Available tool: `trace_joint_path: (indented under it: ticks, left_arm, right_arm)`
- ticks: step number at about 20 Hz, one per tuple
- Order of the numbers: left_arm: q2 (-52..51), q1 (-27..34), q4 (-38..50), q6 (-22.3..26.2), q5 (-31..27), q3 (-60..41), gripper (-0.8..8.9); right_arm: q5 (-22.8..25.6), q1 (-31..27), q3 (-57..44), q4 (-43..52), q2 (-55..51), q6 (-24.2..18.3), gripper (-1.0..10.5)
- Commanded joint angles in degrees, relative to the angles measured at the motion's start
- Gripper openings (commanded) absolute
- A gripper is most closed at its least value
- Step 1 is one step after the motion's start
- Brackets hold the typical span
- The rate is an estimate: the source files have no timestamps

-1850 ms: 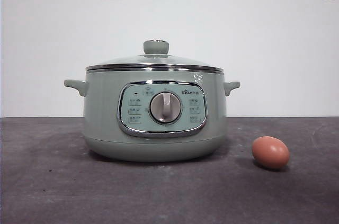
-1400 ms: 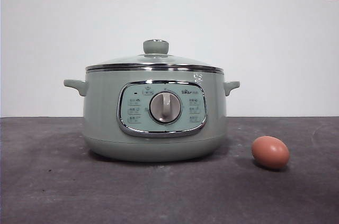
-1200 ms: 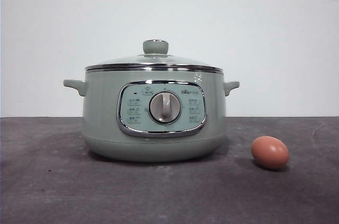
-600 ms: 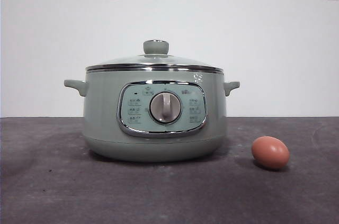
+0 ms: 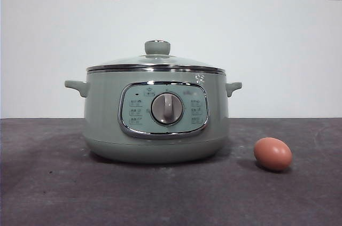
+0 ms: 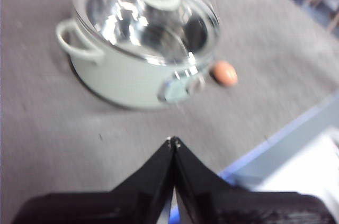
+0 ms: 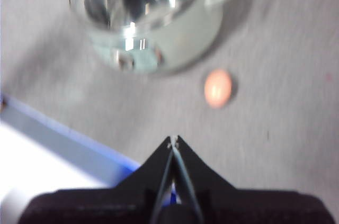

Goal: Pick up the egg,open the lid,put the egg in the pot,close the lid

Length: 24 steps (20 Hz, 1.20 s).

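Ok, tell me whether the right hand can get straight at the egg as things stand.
Probably yes. The egg lies alone on the bare table, apart from the pot, with nothing between it and the right hand. That hand is shut and empty, so it must open first.

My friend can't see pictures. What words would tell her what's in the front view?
A big sage-green pot stands on a dark table, with its glass lid on. A small brown egg lies on the table beside it, apart from the pot. Behind is a white wall; no robot hand shows.
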Motion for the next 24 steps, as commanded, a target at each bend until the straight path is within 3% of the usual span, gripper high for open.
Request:
trace_joint_path:
  ticks: [1, 6, 7, 9, 10, 19, 24]
  left_arm:
    - [1.51, -1.09, -4.37, 4.35, 0.15, 2.58, -0.06]
    - [1.97, -2.14, -5.75, 4.31, -0.15, 3.30, 0.18]
    - [2.03, -2.14, -5.81, 4.09, -0.39, 3.30, 1.37]
    - [2.25, -2.16, -5.81, 3.54, -0.37, 3.30, 6.29]
    - [2.25, -2.16, -5.81, 3.54, -0.35, 3.30, 7.34]
    - [2.25, -2.16, -5.79, 3.54, -0.31, 3.30, 7.28]
    - [2.25, -2.16, -5.79, 3.54, -0.31, 3.30, 7.28]
  right_arm:
    - [-0.07, 0.52, 1.42, -4.70, 1.07, -3.23, -0.1]
    - [0.13, 0.72, 1.42, -6.34, 1.18, -4.28, 0.3]
    - [0.13, 0.72, 1.42, -6.32, 1.20, -4.13, 1.3]
    - [0.11, 0.72, 1.42, -6.32, 1.31, -3.69, 5.0]
    - [0.09, 0.72, 1.42, -6.32, 1.31, -3.69, 6.3]
    - [-0.04, 0.83, 1.42, -4.52, 2.40, -3.72, 6.3]
    - [0.09, 2.67, 1.42, 0.57, 9.88, -3.82, 6.2]
